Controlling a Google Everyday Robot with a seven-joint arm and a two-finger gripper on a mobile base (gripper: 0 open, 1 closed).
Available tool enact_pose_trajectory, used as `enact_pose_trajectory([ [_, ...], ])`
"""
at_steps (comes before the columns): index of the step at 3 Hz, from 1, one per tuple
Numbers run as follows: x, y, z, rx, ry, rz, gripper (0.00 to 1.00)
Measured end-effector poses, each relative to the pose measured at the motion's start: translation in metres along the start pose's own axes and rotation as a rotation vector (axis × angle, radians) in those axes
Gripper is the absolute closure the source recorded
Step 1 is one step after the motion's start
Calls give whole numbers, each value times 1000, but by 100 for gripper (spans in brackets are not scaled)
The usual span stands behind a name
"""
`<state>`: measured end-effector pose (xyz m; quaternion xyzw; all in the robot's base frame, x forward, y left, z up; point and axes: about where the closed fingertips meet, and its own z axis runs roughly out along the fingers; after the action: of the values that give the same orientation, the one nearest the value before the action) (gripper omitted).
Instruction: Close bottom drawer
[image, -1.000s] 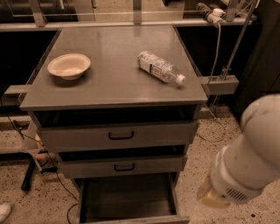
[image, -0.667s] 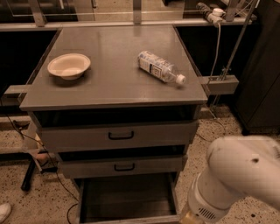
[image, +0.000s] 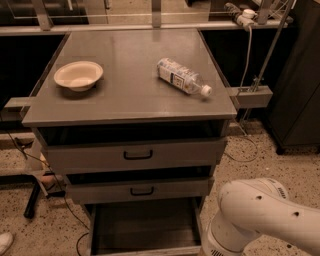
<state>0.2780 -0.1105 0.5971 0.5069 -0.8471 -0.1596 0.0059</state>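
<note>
The bottom drawer (image: 142, 226) is pulled out at the foot of the grey cabinet, and I look down into its dark empty tray. Its front panel (image: 145, 250) just shows at the lower frame edge; its handle is out of view. Above it are the mid drawer (image: 137, 189) and the top drawer (image: 134, 155), each with a black loop handle and standing slightly out. My white arm (image: 260, 215) fills the lower right corner, right of the open drawer. My gripper is out of view, past the lower frame edge.
On the cabinet top (image: 130, 100) lie a cream bowl (image: 78, 75) at the left and a plastic bottle (image: 183, 76) on its side at the right. A dark cabinet (image: 300, 90) stands at the right. Cables (image: 30, 155) trail on the speckled floor at the left.
My arm has swung down and a little left, from mid-right of the frame into the lower right corner. The drawers, bowl and bottle have not moved.
</note>
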Motion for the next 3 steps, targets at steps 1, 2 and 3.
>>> enact_pose_trajectory([
  [1,6,-9,39,-30,-30,60,100],
  [2,20,-35,105,-63,-82,194,100],
  [3,25,-60,161,-92,-126,290,100],
])
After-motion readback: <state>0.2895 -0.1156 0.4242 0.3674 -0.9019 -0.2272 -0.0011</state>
